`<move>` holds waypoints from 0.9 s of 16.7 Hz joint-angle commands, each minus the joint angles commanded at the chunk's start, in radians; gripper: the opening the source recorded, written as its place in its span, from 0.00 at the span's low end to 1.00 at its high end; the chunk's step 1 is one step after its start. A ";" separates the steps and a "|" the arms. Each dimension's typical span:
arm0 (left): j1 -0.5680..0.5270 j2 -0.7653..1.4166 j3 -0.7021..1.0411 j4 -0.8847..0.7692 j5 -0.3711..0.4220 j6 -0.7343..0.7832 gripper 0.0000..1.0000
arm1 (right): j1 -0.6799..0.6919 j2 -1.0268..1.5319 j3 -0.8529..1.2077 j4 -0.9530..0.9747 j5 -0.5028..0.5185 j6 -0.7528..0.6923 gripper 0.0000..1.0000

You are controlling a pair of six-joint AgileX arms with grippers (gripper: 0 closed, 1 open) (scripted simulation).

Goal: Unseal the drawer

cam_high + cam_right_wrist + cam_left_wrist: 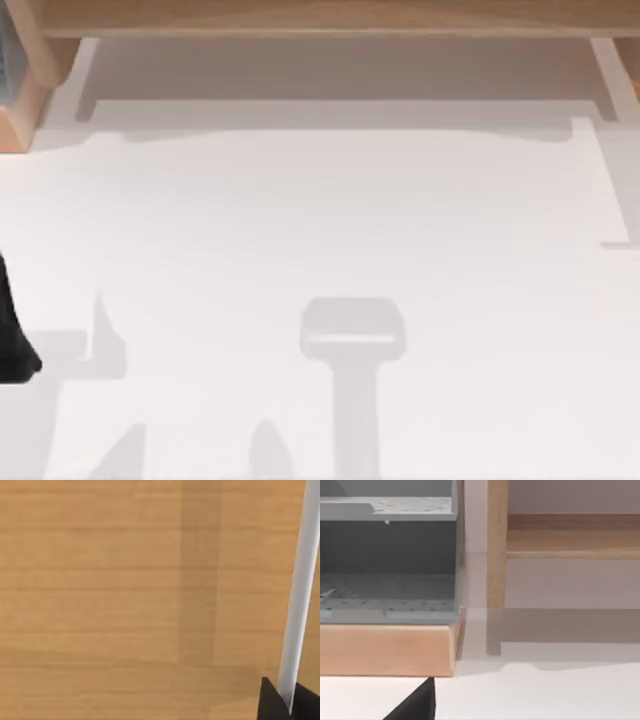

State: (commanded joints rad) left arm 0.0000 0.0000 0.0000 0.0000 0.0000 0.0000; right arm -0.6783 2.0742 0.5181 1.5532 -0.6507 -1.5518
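Top view: white counter (320, 230) w/ arm shadows lower centre; a wooden cabinet (320, 15) runs along the top edge. My left arm (12, 335) is a dark shape at the far left edge, mid-low; can't tell its gripper's state.

Left wrist view: wooden upright and rail upper right, grey perforated shelves (387, 587) upper left over a wood base. Dark tip of the left gripper (417, 705) at bottom centre-left; open or closed, can't tell.

Right wrist view: wood drawer front (140, 595) very close, a white bar handle (299, 595) running top to bottom at the right edge. The right gripper (289, 702) sits at its lower end, fingers pinching the handle. Right arm's clearly the nearer one; I judge the pull goes straight away from the wood face.
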 joint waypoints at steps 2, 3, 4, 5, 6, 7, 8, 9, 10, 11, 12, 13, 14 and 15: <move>0.000 0.000 0.000 0.000 0.000 0.000 1.00 | -0.021 -0.013 -0.034 0.025 -0.021 0.000 0.00; 0.000 0.000 0.000 0.000 0.000 0.000 1.00 | -0.023 -0.015 -0.038 0.027 -0.024 0.000 0.00; 0.000 0.000 0.000 0.000 0.000 0.000 1.00 | -0.023 -0.015 -0.038 0.027 -0.024 0.000 0.00; 0.000 0.000 0.000 0.000 0.000 0.000 1.00 | -0.023 -0.015 -0.038 0.027 -0.024 0.000 0.00; 0.000 0.000 0.000 0.000 0.000 0.000 1.00 | -0.023 -0.015 -0.038 0.027 -0.024 0.000 0.00; 0.000 0.000 0.000 0.000 0.000 0.000 1.00 | -0.023 -0.015 -0.038 0.027 -0.024 0.000 0.08; 0.000 0.000 0.000 0.000 0.000 0.000 1.00 | -0.023 -0.015 -0.038 0.027 -0.024 0.000 0.15; 0.000 0.000 0.000 0.000 0.000 0.000 1.00 | -0.023 -0.015 -0.038 0.027 -0.024 0.000 0.23; 0.000 0.000 0.000 0.000 0.000 0.000 1.00 | -0.023 -0.015 -0.038 0.027 -0.024 0.000 0.30; 0.000 0.000 0.000 0.000 0.000 0.000 1.00 | -0.023 -0.015 -0.038 0.027 -0.024 0.000 0.38; 0.000 0.000 0.000 0.000 0.000 0.000 1.00 | -0.023 -0.015 -0.038 0.027 -0.024 0.000 0.45; 0.000 0.000 0.000 0.000 0.000 0.000 1.00 | -0.023 -0.015 -0.038 0.027 -0.024 0.000 0.53; 0.000 0.000 0.000 0.000 0.000 0.000 1.00 | -0.023 -0.015 -0.038 0.027 -0.024 0.000 0.60; 0.000 0.000 0.000 0.000 0.000 0.000 1.00 | -0.023 -0.015 -0.038 0.027 -0.024 0.000 0.68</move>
State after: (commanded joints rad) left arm 0.0000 0.0000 0.0000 0.0000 0.0000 0.0000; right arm -0.7013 2.0595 0.4803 1.5806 -0.6743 -1.5522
